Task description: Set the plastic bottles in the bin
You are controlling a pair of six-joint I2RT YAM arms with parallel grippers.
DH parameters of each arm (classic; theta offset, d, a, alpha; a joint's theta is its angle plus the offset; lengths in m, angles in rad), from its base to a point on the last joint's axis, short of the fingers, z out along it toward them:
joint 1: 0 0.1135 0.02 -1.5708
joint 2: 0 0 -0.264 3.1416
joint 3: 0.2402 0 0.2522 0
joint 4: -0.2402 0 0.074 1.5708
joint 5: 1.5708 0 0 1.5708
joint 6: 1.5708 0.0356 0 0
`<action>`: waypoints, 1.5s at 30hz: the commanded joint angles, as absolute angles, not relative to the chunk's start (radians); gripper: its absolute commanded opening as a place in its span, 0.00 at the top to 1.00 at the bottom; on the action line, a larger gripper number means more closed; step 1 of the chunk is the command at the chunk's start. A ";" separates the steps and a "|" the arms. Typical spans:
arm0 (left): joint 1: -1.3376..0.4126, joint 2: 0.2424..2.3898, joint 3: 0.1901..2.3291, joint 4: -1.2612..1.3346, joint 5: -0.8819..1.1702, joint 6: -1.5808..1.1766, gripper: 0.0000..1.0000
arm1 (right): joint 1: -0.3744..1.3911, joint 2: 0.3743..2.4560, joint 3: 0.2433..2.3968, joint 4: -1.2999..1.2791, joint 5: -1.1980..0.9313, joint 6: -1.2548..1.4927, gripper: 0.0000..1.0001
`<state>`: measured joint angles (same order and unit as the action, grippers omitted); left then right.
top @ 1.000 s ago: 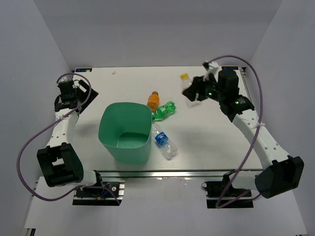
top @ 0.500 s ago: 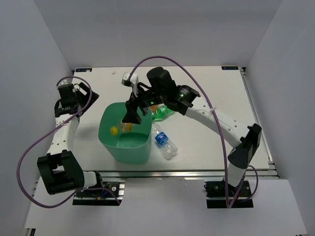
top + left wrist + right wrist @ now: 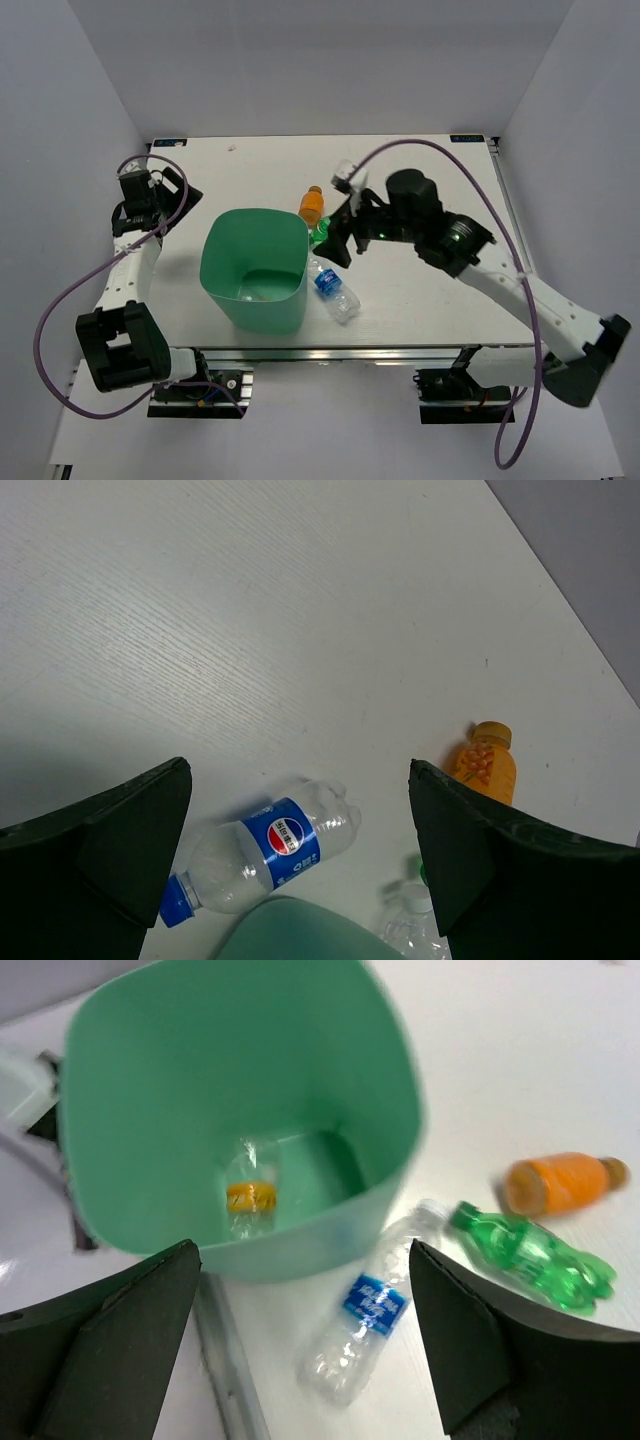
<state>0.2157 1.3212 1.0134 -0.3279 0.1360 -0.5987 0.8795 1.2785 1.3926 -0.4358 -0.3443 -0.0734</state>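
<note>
Top view: one bin (image 3: 253, 270); three bottles lie on the table (image 3: 430, 175) beside it: orange bottle (image 3: 311, 205), green bottle (image 3: 321, 234), blue-label bottle (image 3: 331, 287).

Left wrist: my left gripper (image 3: 300, 780) gapes wide, empty. The blue label reads Pepsi.

Right wrist: my right gripper (image 3: 305, 1250) is spread wide, empty. One orange-banded bottle (image 3: 250, 1198) lies inside the bin.

- The teal-green bin (image 3: 268, 308) stands upright, with a clear orange-banded bottle (image 3: 250, 1198) lying inside.
- Beside it lie an orange bottle (image 3: 311, 205), a green bottle (image 3: 530, 1255) and a blue-labelled bottle (image 3: 332, 285).
</note>
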 commanded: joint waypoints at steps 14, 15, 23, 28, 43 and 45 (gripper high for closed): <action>0.172 1.382 0.951 -0.291 0.100 -0.618 0.02 | 0.799 1.382 0.925 -0.106 -0.216 0.115 0.11; 0.164 1.390 0.956 -0.304 0.081 -0.618 0.02 | 0.799 1.412 0.901 -0.071 -0.242 0.107 0.11; 0.055 1.446 1.008 -0.400 -0.101 -0.588 0.02 | 0.798 1.635 0.808 0.189 -0.213 0.149 0.17; 0.054 1.468 1.029 -0.408 -0.097 -0.586 0.02 | 0.796 1.587 0.778 0.219 -0.134 0.156 0.50; 0.052 1.431 1.019 -0.384 -0.095 -0.610 0.02 | 0.721 1.321 1.285 -0.045 -0.039 0.078 0.79; 0.052 1.427 1.006 -0.376 -0.080 -0.612 0.02 | 0.726 1.339 1.337 -0.044 -0.217 0.061 0.79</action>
